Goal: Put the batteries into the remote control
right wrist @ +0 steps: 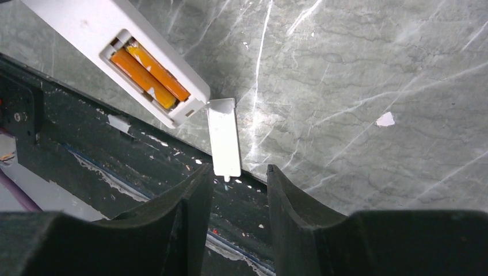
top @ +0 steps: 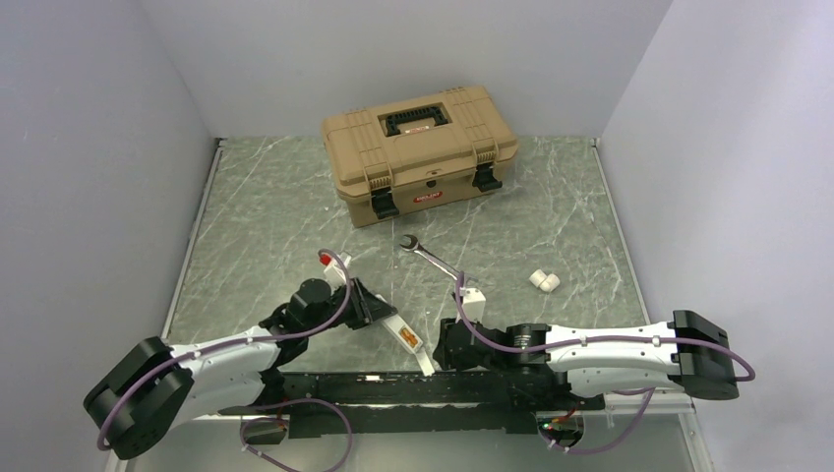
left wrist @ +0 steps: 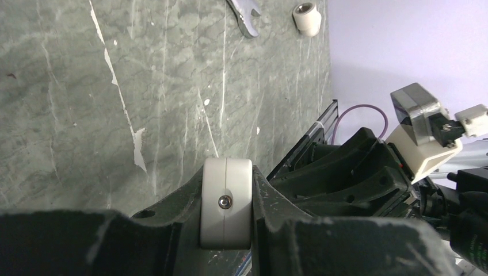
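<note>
Nearest, at the black rail [right wrist: 86,144] along the tabletop [right wrist: 374,69] edge, the right fingers [right wrist: 190,213] stand apart with nothing between them, poised just above the loose battery cover [right wrist: 224,138]. The cover lies flat, one end on the rail and the other just beside the end of the remote control [right wrist: 77,23]. The remote is clamped at its far end by the left fingers [left wrist: 276,230], recess up, with two orange batteries [right wrist: 147,72] already seated in it.

The cover is thin and flat, so my worry is that the right fingers skid over it or nudge it down onto the rail instead of pinching it. With the remote gripped at one end only, any push to slide the cover home could swing it or jolt a battery loose.

Further off lie the steel wrench [top: 433,258] and a small white fitting [top: 544,280]. Farthest stands the tan toolbox [top: 421,152]. Its small red label is too small to read, and no other writing is legible.
</note>
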You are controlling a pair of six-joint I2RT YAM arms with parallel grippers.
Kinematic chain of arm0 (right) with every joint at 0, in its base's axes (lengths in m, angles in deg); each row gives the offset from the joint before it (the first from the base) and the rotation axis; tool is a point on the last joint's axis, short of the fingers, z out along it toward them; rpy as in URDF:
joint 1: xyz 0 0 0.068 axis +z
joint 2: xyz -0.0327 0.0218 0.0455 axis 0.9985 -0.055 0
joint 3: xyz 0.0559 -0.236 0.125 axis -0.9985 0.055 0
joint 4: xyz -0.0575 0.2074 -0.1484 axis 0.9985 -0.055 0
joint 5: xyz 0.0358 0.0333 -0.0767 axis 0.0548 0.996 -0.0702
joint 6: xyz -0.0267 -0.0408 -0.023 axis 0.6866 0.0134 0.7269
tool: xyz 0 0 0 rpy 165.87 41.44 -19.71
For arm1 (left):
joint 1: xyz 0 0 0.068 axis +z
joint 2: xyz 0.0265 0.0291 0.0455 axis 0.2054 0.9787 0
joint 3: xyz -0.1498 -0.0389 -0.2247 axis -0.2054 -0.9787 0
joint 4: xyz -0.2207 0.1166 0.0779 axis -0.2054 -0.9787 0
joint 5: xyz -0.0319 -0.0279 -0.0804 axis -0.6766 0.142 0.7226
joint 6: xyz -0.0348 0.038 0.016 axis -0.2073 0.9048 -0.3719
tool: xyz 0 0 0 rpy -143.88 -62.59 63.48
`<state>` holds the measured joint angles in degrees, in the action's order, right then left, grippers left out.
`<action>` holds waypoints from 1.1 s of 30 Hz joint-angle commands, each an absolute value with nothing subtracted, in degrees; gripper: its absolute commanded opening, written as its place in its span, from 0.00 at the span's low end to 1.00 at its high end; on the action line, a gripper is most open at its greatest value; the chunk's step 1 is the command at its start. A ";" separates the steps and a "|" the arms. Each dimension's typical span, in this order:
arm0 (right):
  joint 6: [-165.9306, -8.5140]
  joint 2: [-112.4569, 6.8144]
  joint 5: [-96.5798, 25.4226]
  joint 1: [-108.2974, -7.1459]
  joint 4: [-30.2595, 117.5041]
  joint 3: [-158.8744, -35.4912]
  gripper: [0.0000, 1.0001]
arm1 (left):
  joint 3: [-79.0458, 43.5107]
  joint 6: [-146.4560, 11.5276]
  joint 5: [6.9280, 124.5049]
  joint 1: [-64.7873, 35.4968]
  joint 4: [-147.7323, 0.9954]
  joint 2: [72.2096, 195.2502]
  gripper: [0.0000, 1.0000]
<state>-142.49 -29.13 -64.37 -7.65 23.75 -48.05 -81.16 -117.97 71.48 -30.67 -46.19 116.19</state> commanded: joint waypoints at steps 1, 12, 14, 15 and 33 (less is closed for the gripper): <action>-143.16 -28.62 -65.86 -7.75 23.62 -48.51 0.42 | -81.37 -119.43 70.41 -32.04 -40.29 118.03 0.00; -143.12 -29.04 -65.80 -7.72 23.77 -48.61 0.42 | -82.38 -120.13 67.17 -32.71 -40.62 119.00 0.00; -143.04 -29.06 -65.74 -7.74 23.73 -48.68 0.42 | -82.50 -120.33 67.06 -32.74 -40.11 119.65 0.00; -143.06 -29.00 -65.76 -7.75 23.67 -48.70 0.42 | -82.61 -120.46 67.22 -32.72 -39.58 119.95 0.00; -143.25 -27.88 -65.94 -7.74 23.76 -48.18 0.42 | -82.95 -120.98 67.56 -32.89 -38.50 121.24 0.00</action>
<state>-142.56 -29.13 -64.37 -7.65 23.73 -48.05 -83.00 -120.48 68.04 -32.50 -41.87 121.28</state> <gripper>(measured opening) 0.422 0.279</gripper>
